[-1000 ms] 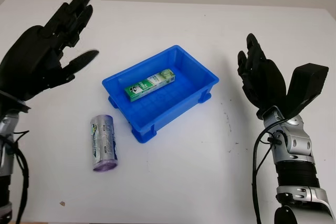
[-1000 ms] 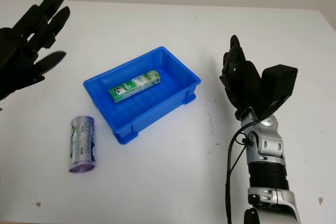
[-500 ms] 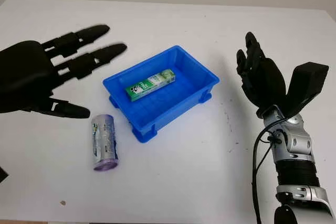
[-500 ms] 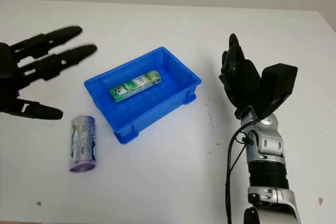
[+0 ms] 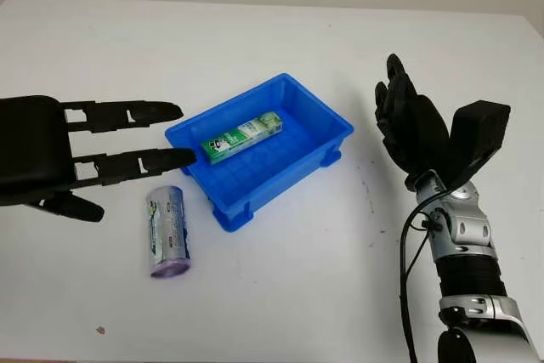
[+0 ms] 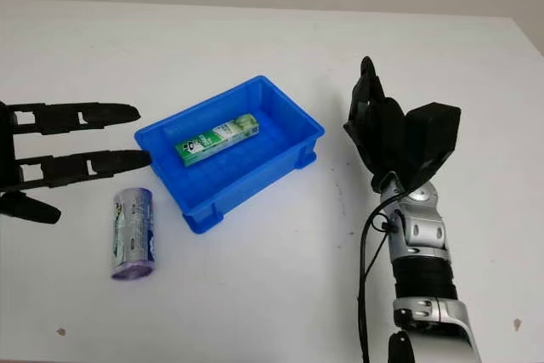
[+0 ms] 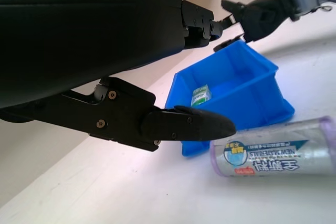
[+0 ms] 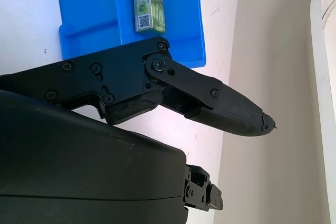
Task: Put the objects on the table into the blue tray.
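Roll (image 5: pixel 167 229) beside blue tray (image 5: pixel 299 178)

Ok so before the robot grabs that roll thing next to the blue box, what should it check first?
1. Left hand free to grab: ok, open, holding nothing, above the table beside the roll.
2. Roll reachable: ok, lying on its side on the table, nothing on top.
3. Roll apart from blue tray: ok, a gap shows between them.
4. Room in the tray: ok, just one green box inside, floor bare beside it.
5. Right hand out of the way: ok, open, raised on the tray's other side.
6. Fingers lined up over the roll: not ok, they point past it toward the tray.
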Motion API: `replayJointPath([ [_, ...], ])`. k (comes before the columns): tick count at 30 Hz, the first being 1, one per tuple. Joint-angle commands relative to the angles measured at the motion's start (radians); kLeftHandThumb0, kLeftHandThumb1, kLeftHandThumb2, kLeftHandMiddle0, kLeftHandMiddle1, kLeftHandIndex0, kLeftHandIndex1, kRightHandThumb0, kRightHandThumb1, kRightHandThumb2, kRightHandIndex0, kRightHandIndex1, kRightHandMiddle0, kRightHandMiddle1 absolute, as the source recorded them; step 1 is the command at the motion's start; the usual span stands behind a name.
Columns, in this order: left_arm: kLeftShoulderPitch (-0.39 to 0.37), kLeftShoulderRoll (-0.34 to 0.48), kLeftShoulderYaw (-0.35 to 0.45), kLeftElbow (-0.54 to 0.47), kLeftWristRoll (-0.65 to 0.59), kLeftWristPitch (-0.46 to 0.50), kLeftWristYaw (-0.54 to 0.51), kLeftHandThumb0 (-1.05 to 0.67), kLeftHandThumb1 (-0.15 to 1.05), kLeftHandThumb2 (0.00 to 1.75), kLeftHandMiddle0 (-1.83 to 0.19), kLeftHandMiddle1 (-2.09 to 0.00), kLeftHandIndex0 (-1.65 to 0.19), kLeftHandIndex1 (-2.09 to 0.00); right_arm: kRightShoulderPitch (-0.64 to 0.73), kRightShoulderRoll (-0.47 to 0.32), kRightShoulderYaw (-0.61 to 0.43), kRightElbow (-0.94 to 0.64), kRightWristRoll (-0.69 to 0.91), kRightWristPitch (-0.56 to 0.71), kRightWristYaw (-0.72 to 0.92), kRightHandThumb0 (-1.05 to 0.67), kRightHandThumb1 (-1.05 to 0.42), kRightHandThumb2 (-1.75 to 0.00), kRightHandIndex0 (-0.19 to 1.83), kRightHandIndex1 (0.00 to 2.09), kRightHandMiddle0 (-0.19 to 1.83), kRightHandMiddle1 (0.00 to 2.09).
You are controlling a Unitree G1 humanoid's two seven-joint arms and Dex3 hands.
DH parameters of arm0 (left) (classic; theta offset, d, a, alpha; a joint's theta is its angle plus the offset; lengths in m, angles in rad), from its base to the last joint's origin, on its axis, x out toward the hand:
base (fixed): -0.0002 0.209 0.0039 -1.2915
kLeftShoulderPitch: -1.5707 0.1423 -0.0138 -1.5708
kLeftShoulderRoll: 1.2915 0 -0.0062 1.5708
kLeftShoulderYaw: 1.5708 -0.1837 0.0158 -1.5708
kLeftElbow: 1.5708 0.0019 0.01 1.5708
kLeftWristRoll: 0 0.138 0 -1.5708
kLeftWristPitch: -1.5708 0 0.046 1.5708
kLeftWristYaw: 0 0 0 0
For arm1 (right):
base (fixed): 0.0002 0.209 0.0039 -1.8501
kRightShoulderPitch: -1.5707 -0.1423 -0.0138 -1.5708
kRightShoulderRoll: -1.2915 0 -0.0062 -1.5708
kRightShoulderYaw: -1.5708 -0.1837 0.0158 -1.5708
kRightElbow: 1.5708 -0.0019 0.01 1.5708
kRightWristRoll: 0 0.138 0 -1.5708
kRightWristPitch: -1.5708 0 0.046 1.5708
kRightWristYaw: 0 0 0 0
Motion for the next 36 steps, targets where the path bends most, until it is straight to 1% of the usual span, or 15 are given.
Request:
replayJointPath([
  [1,0.036,0.055,-0.048,-0.031,0.074,0.030,0.114,-0.52,1.05,0.37,0.01,-0.05,0.01,-0.04,-0.018,0.005,-0.001,0.021,-0.006,-0.025,-0.002,-0.77,-1.05,-0.84,-0.19,0.00,-0.19,0.00],
  [5,0.113,0.167,-0.227,-0.083,0.246,0.217,0.466,-0.55,1.05,0.34,-0.01,-0.06,-0.02,-0.06,-0.016,0.006,0.002,0.017,-0.010,-0.023,-0.004,-0.78,-1.05,-0.84,-0.19,0.00,-0.19,0.00],
  [6,0.121,0.189,-0.273,-0.089,0.269,0.248,0.530,-0.55,1.05,0.34,-0.02,-0.06,-0.02,-0.06,-0.015,0.006,0.000,0.017,-0.008,-0.022,-0.004,-0.78,-1.05,-0.83,-0.19,0.00,-0.19,0.00],
  [8,0.132,0.225,-0.358,-0.098,0.306,0.308,0.632,-0.54,1.05,0.39,-0.01,-0.05,-0.01,-0.05,-0.013,0.005,-0.001,0.018,-0.008,-0.023,-0.005,-0.77,-1.05,-0.83,-0.19,0.00,-0.19,0.00],
  [10,0.136,0.249,-0.427,-0.100,0.325,0.351,0.696,-0.54,1.05,0.46,0.01,-0.05,0.01,-0.04,-0.012,0.002,-0.002,0.020,-0.007,-0.024,-0.001,-0.77,-1.05,-0.83,-0.19,0.00,-0.19,0.00],
  [13,0.142,0.269,-0.498,-0.102,0.325,0.398,0.756,-0.55,1.05,0.43,-0.01,-0.06,-0.02,-0.06,-0.009,-0.001,-0.005,0.020,-0.006,-0.031,0.004,-0.77,-1.05,-0.83,-0.19,0.00,-0.19,0.00],
  [18,0.135,0.286,-0.571,-0.116,0.289,0.372,0.751,-0.51,1.05,0.46,0.01,-0.05,-0.03,-0.06,-0.005,-0.007,-0.011,-0.001,-0.006,-0.014,-0.005,-0.76,-1.05,-0.82,-0.19,0.00,-0.19,0.00],
  [21,0.133,0.279,-0.597,-0.122,0.287,0.387,0.758,-0.55,1.05,0.31,-0.01,-0.05,-0.03,-0.06,-0.005,-0.007,-0.013,-0.006,-0.004,-0.010,-0.010,-0.76,-1.05,-0.82,-0.19,0.00,-0.19,0.00],
  [23,0.122,0.272,-0.611,-0.126,0.284,0.386,0.735,-0.55,1.05,0.27,0.01,-0.05,-0.02,-0.05,-0.005,-0.007,-0.015,-0.007,-0.002,-0.010,-0.010,-0.76,-1.05,-0.83,-0.19,0.00,-0.19,0.00],
  [24,0.110,0.265,-0.617,-0.127,0.281,0.381,0.718,-0.55,1.05,0.29,0.02,-0.05,-0.01,-0.05,-0.005,-0.008,-0.015,-0.007,-0.001,-0.009,-0.009,-0.75,-1.05,-0.83,-0.19,0.00,-0.19,0.00],
  [28,0.046,0.211,-0.654,-0.106,0.287,0.389,0.686,-0.49,1.05,0.40,-0.01,-0.06,0.00,-0.05,-0.004,-0.011,-0.018,-0.011,0.004,-0.005,-0.004,-0.76,-1.05,-0.84,-0.19,0.00,-0.19,0.00],
  [31,-0.033,0.173,-0.692,-0.093,0.297,0.370,0.643,-0.46,1.05,0.46,-0.01,-0.06,-0.01,-0.05,-0.003,-0.015,-0.020,-0.013,0.007,-0.007,0.004,-0.76,-1.05,-0.83,-0.19,0.00,-0.19,0.00],
  [32,-0.055,0.159,-0.702,-0.079,0.291,0.362,0.628,-0.46,1.05,0.45,-0.02,-0.06,-0.02,-0.06,-0.003,-0.017,-0.021,-0.016,0.008,-0.004,0.006,-0.75,-1.05,-0.84,-0.19,0.00,-0.19,0.00],
  [34,-0.087,0.133,-0.722,-0.056,0.300,0.385,0.627,-0.50,1.05,0.42,-0.03,-0.06,-0.04,-0.07,-0.003,-0.018,-0.027,-0.019,0.014,-0.001,0.011,-0.74,-1.05,-0.84,-0.19,0.00,-0.19,0.00],
  [36,-0.123,0.117,-0.746,-0.045,0.325,0.414,0.616,-0.53,1.05,0.35,-0.01,-0.05,0.00,-0.05,-0.003,-0.020,-0.031,-0.021,0.019,0.001,0.016,-0.74,-1.05,-0.84,-0.19,0.00,-0.19,0.00],
])
